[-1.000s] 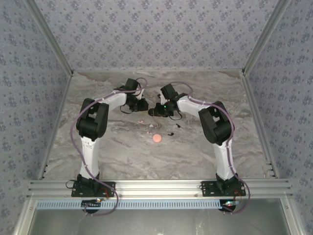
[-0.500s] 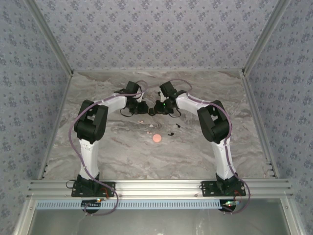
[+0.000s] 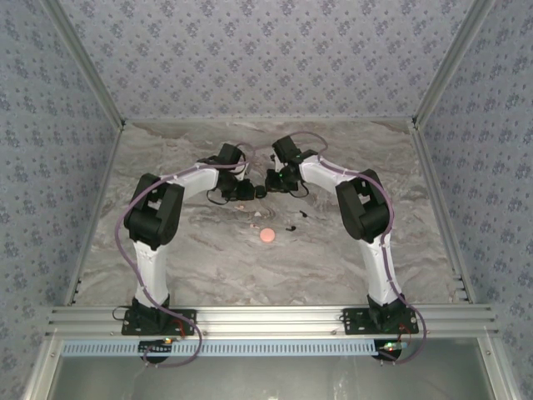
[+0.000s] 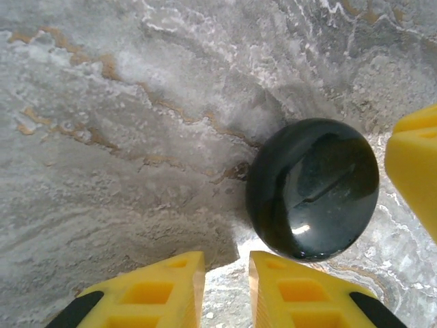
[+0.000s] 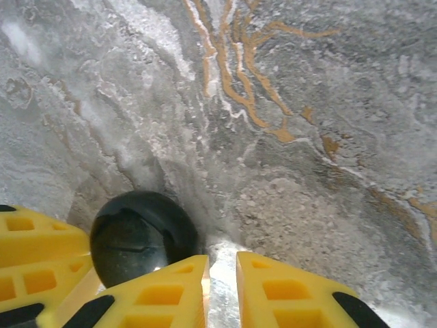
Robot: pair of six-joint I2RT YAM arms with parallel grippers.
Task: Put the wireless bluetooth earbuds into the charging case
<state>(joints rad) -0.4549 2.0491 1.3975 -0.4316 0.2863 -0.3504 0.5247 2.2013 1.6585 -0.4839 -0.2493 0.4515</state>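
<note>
Bracing looks like the purpose: the left gripper (image 4: 227,263), fingers (image 4: 157,290) nearly pressed together and pinching nothing, sits just beside the black charging case (image 4: 312,188), which lies shut on the marble table (image 4: 102,137). The right gripper (image 5: 222,263), likewise almost closed and empty, flanks its other side. Both earbuds (image 3: 291,227) lie nearer the bases, well apart from the case, right of a pink disc (image 3: 266,236)

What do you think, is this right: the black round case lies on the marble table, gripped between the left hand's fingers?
Not gripped. The black round case lies on the marble table just beyond the left hand, whose fingers are almost shut on nothing, as the left wrist view shows.
</note>
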